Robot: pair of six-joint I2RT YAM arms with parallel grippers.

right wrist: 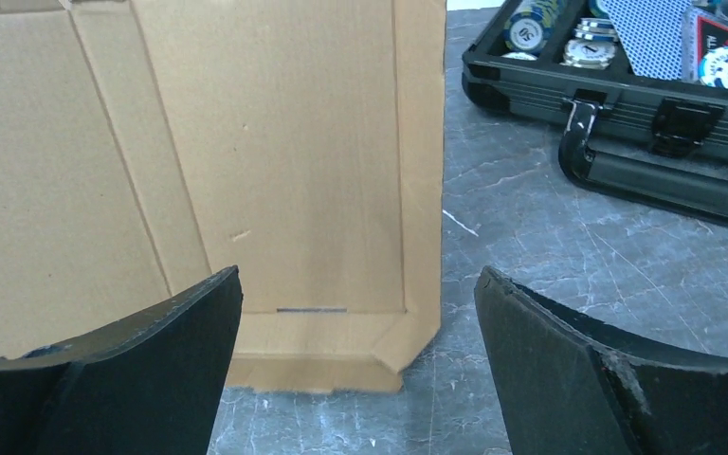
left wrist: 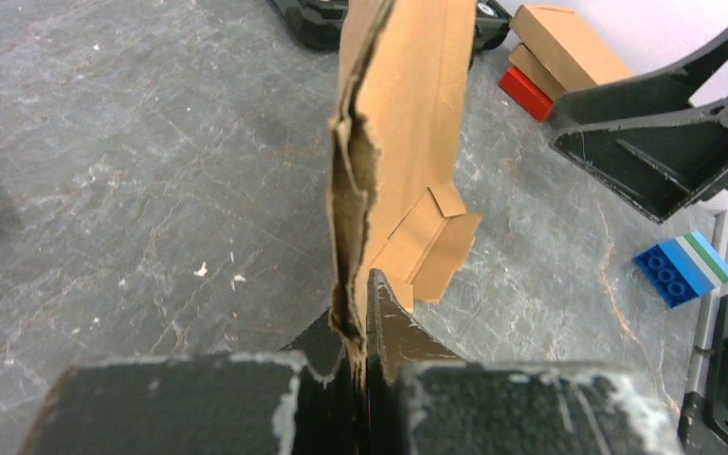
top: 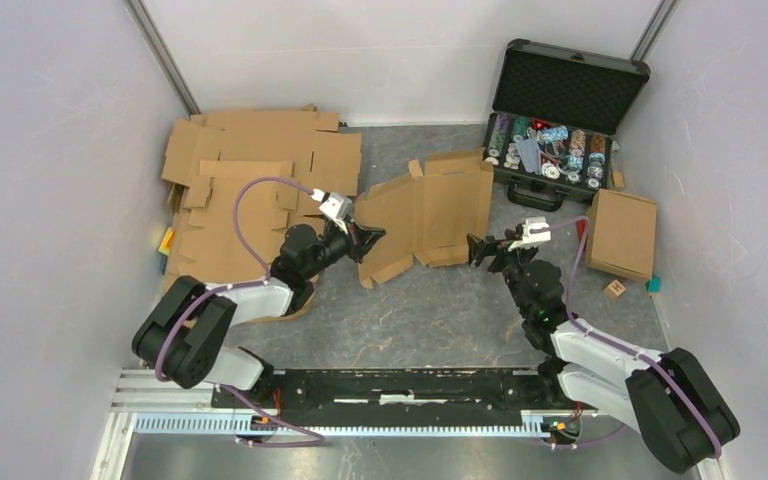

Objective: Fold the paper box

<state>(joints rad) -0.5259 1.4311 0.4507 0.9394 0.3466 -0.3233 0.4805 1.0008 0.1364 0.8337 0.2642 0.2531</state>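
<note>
The paper box (top: 430,212) is a flat brown cardboard blank, partly lifted off the grey table in the middle. My left gripper (top: 368,238) is shut on its left edge. In the left wrist view the cardboard (left wrist: 400,142) stands edge-on, pinched between my jaws (left wrist: 365,327). My right gripper (top: 477,250) stands open just right of the blank's lower right corner, touching nothing. In the right wrist view the blank's panel (right wrist: 275,171) and its folded corner flap fill the space ahead of the wide-open fingers (right wrist: 360,313).
A stack of flat cardboard blanks (top: 250,180) lies at the back left. An open black case of poker chips (top: 555,130) sits at the back right, with a folded cardboard box (top: 622,232) in front of it. Small toy bricks (left wrist: 682,267) lie near the right wall.
</note>
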